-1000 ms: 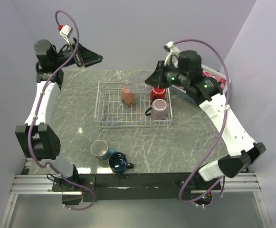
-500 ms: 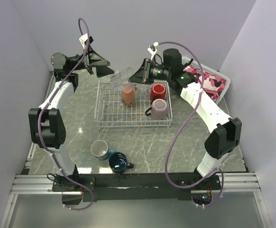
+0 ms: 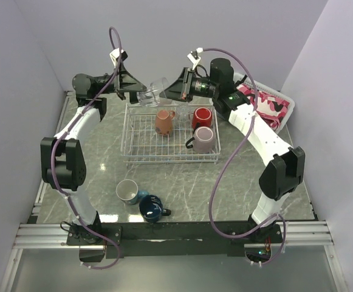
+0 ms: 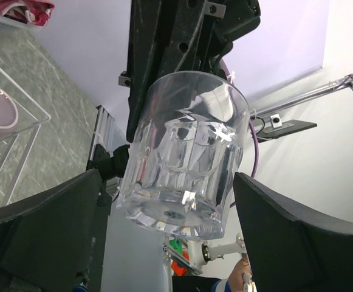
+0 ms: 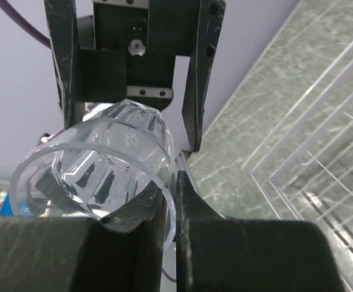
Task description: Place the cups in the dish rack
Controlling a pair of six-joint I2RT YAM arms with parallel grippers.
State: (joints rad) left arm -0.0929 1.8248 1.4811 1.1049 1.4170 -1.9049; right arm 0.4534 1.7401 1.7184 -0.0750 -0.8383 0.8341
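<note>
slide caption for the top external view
Left claw and right claw meet at a tilted clear glass near the dish rack; red mug, salmon mug and mauve mug inside

Grey marbled table (image 3: 188, 182), wire dish rack (image 3: 170, 159), teal mug (image 3: 130, 192), navy mug (image 3: 152, 208), white basket of pink cloth (image 3: 288, 100)

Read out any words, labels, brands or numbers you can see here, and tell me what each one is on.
No readable text anywhere.
The clear glass in the right gripper is unprinted, and the mugs in the dish rack show no readable text.
The pink cloth in the white basket shows a pattern too small to tell if it holds letters.
</note>
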